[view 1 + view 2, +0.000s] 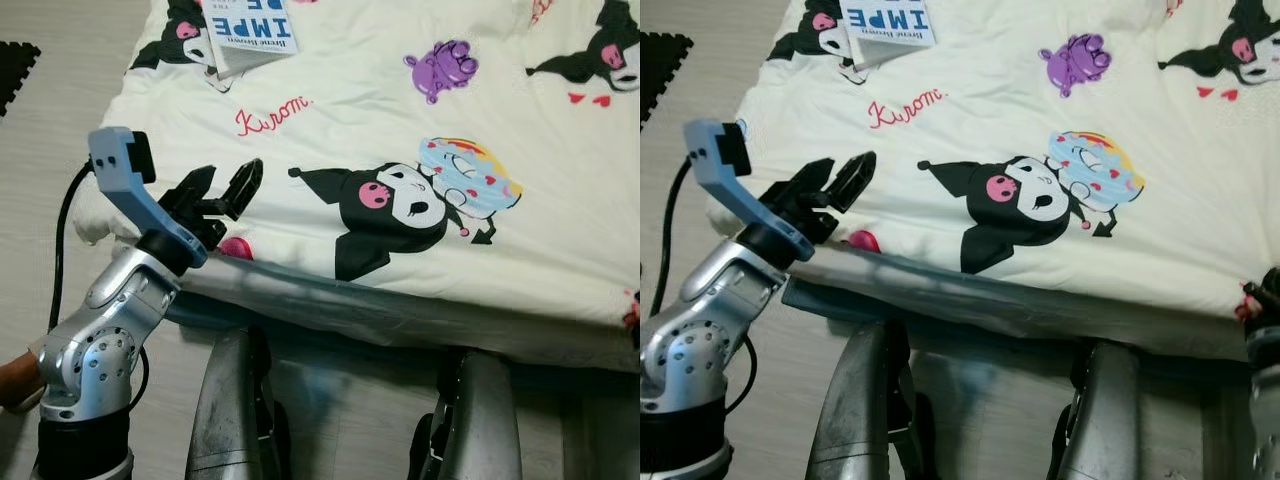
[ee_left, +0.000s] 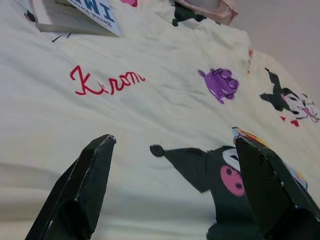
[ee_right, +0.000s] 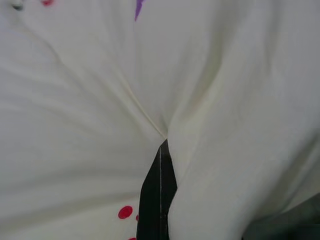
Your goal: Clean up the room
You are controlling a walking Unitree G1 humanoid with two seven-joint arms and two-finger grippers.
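Two tools at bed edge. Left tool (image 1: 228,184) spread wide, fingers (image 2: 82,187) apart, nothing between them, hovering just above cream blanket (image 1: 400,120) near its front edge. Book (image 1: 252,30) lies on blanket well ahead of left tool, beyond red script. Right tool (image 3: 159,200) pinched closed on blanket fold at the front right edge; fabric creases run to its tips.

Even soft indoor light, no glare, cream cartoon-print cotton quilt (image 1: 400,110) bright and sharp, faint shadow under its near edge, right wrist view soft, close-up blur
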